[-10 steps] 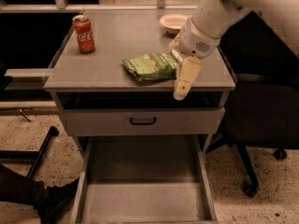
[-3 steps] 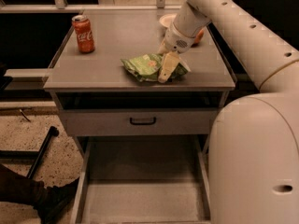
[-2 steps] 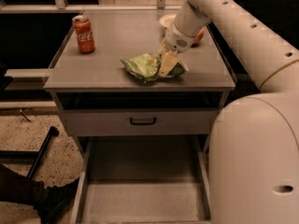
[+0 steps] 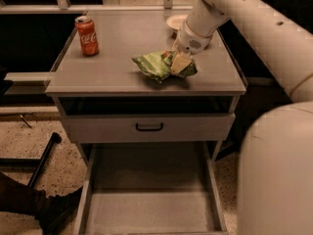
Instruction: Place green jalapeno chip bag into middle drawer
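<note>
The green jalapeno chip bag (image 4: 152,65) is held crumpled just above the grey cabinet top (image 4: 112,67), right of centre. My gripper (image 4: 179,63) comes down from the upper right and grips the right half of the bag, hiding part of it. The middle drawer (image 4: 146,204) is pulled out at the bottom of the view, a shallow grey tray with a bare floor, directly below and in front of the bag.
A red soda can (image 4: 88,35) stands at the back left of the top. A white bowl (image 4: 173,20) sits at the back behind my arm. A closed drawer front with a black handle (image 4: 149,127) is above the open drawer. My robot body (image 4: 279,170) fills the right side.
My gripper has moved down and left from beside the bag onto it, then risen slightly with it. The bag's right half looks more bunched up.
</note>
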You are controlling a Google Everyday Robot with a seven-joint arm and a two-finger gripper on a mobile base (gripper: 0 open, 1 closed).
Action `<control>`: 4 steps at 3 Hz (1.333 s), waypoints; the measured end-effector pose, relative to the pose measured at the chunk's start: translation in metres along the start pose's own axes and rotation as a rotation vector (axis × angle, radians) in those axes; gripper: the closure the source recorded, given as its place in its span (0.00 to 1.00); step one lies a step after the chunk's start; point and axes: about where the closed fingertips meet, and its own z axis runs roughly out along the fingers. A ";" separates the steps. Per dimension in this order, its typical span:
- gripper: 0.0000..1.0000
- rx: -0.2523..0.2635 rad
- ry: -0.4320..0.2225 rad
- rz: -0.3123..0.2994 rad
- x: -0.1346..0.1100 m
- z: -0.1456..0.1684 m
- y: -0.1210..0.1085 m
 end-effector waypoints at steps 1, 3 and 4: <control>1.00 0.106 0.004 0.049 0.011 -0.060 0.037; 1.00 0.109 -0.052 0.108 0.054 -0.067 0.134; 1.00 0.042 -0.149 0.057 0.061 -0.033 0.159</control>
